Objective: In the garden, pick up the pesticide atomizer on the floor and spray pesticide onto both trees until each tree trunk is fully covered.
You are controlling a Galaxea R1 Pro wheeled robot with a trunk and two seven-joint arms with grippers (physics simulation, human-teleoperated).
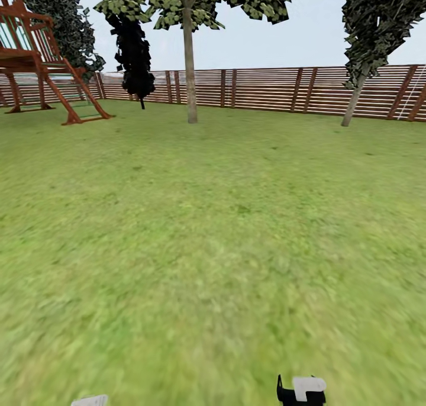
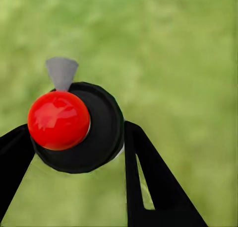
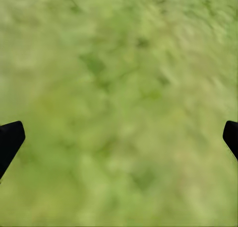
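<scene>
Left pincer (image 2: pixel 74 147) is clamped on the atomizer (image 2: pixel 79 127): black round body with a shiny red ball cap and a little grey nozzle sticking out past it. In the left wrist view one black finger (image 2: pixel 148 182) presses right against the body's side and the other sits against the opposite side, with blurry grass behind it all.

Right pincer (image 3: pixel 119 137) is spread wide with nothing between its fingers. Just the two black tips (image 3: pixel 10 140) show at the edges of the right wrist view, over the lawn (image 3: pixel 119 88).

From the head view it's mostly lawn (image 1: pixel 207 246) stretching out to a brown slat fence (image 1: pixel 266 89). A tree with a straight grey-brown trunk (image 1: pixel 189 68) stands far ahead near the fence, and another one leans a bit further right (image 1: pixel 355 101). There's a thin dark-leaved tree (image 1: pixel 135 51) left of the straight one, and a red-brown wooden play frame (image 1: pixel 41 63) in the far left corner. A black and white bit of the robot's right arm (image 1: pixel 302 389) pokes in at the bottom edge.
</scene>
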